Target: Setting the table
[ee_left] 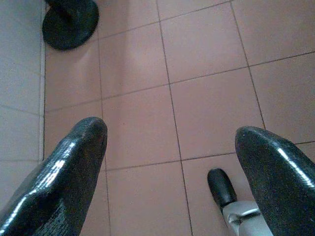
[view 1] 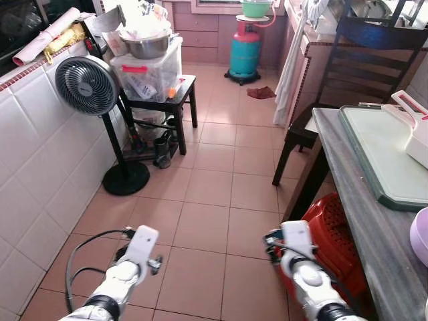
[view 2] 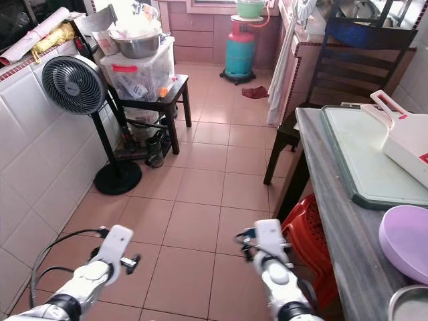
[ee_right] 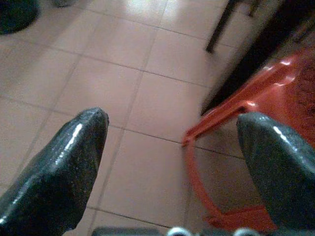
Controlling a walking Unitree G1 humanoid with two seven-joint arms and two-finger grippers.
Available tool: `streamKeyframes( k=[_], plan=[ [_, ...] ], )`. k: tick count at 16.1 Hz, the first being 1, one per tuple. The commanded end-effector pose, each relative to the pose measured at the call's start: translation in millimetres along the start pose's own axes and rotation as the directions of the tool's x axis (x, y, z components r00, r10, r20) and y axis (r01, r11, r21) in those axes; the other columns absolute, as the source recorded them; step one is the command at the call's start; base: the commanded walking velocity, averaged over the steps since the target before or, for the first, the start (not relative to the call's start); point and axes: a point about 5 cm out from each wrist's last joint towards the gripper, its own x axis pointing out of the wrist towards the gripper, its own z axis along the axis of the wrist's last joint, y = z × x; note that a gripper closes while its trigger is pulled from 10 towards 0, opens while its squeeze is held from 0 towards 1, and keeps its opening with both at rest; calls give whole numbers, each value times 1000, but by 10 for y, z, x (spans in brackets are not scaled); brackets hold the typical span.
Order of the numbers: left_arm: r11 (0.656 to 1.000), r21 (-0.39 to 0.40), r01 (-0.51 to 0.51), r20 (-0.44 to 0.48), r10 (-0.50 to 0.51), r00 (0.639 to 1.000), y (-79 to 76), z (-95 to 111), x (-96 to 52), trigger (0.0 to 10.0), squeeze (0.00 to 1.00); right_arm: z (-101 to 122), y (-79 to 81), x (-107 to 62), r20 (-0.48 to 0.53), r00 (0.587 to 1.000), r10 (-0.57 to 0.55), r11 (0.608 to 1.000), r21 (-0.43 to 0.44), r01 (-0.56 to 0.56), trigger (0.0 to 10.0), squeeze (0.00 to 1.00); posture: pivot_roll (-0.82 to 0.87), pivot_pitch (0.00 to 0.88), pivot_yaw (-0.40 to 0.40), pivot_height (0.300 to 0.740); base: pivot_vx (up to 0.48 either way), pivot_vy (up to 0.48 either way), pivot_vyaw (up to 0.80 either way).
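Left gripper: left gripper [ee_left: 170,147] hangs low over the floor tiles [view 1: 214,200], fingers spread wide with nothing between them.
Right gripper: right gripper [ee_right: 172,142] is likewise spread and empty, poised above the tiles just beside the red stool [ee_right: 231,123].
Why so held: both arms look parked low in front, out of the way; my guess is the robot is travelling or turning, not yet reaching.
Task's things: purple bowl [view 2: 408,242] sits near the table's near end, with the rim of a metal dish [view 2: 408,304] closer still; a white dustpan-like scoop [view 2: 408,137] rests on the green tray [view 2: 354,150] further along.
Table: grey table [view 2: 348,247] runs along the robot's right, its long edge facing the open floor.
Open room: tiles ahead are free through the middle.
Edges to mind: fan [view 1: 87,85] and its stand by the tiled wall on the left, dark chair [view 1: 354,67] at the table's far end, stool tucked under the table.
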Motion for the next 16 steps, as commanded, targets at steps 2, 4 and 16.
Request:
streamKeyframes(
  k=[2, 4, 16],
  plan=[
    [1000, -30, -7, -24, 7, 1000, -1, -58, -9, 10000, 0, -66, -45, -3, -60, 998, -34, 999, 31, 36, 10000, 0, 102, 0, -4, 740, 0, 0, 0],
    [999, -32, -6, -33, 5, 999, 4, -80, -13, 10000, 0, -162, -48, -30, -109, 993, -37, 995, 84, 47, 10000, 0, 107, 0, -8, 740, 0, 0, 0],
    [995, -98, 5, -46, -10, 999, -16, -103, -14, 10000, 0, -244, -98, -57, -153, 986, -64, 982, 166, 89, 10000, 0, 82, 0, 1, 740, 0, 171, 0]
  ],
)
